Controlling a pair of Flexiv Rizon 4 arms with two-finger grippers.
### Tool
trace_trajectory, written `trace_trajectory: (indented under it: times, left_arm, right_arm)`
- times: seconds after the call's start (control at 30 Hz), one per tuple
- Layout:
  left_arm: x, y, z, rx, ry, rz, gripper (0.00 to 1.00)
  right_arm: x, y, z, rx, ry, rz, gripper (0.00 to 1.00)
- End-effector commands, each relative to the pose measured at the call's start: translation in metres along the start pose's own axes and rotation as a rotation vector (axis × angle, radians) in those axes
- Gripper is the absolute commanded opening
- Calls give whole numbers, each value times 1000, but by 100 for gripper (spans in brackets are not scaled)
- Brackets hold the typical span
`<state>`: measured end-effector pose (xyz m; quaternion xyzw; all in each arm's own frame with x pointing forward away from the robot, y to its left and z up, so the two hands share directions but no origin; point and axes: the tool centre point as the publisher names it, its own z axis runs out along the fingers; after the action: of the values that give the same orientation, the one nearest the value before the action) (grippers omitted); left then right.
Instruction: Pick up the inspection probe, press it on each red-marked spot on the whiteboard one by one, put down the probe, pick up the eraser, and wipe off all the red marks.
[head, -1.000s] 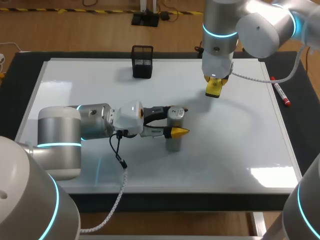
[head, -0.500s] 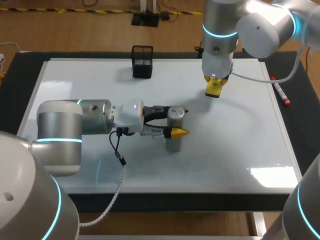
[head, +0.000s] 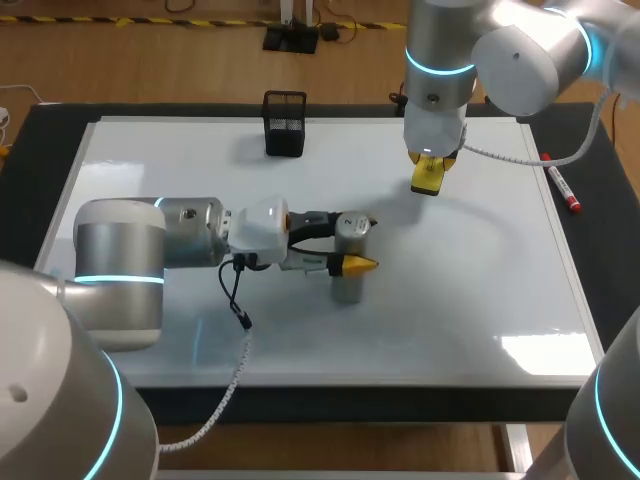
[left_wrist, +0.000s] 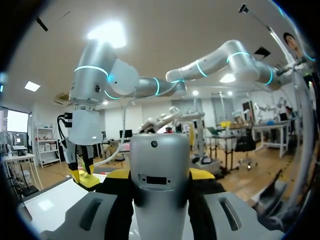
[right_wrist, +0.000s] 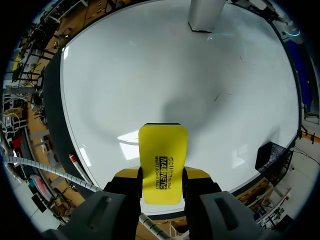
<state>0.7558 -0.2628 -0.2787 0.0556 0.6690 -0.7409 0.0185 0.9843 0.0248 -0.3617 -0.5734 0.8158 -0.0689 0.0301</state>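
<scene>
The grey cylindrical inspection probe (head: 347, 270) stands upright on the whiteboard (head: 480, 280) near its middle. My left gripper (head: 358, 243) comes in from the side and is shut on the probe's upper part. In the left wrist view the probe (left_wrist: 159, 175) fills the gap between the yellow tips. My right gripper (head: 428, 172) hangs over the board's far right part, shut on the yellow eraser (head: 428, 180). The right wrist view shows the eraser (right_wrist: 162, 162) sticking out ahead of the fingers, above the bare board (right_wrist: 150, 75). No red marks show on the board.
A black mesh pen holder (head: 285, 124) stands at the board's far edge. A red marker (head: 562, 187) lies on the black mat just off the board's right edge. A cable (head: 240, 330) hangs from my left wrist onto the board.
My left arm's forearm has turned slightly, while its gripper and the probe have stayed in place. The right arm and eraser have not moved.
</scene>
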Motion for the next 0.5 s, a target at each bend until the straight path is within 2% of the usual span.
trace_trajectory:
  times: [0.03,0.27,0.5]
  left_arm:
    - [3,-10,0,5,2,13,0]
    - [4,-36,-14,55,13,26,0]
    - [6,-51,-46,64,-24,40,0]
  right_arm:
    - [1,-1,-1,1,2,-2,0]
    - [1,-1,-1,1,2,-2,0]
    - [1,-1,-1,1,2,-2,0]
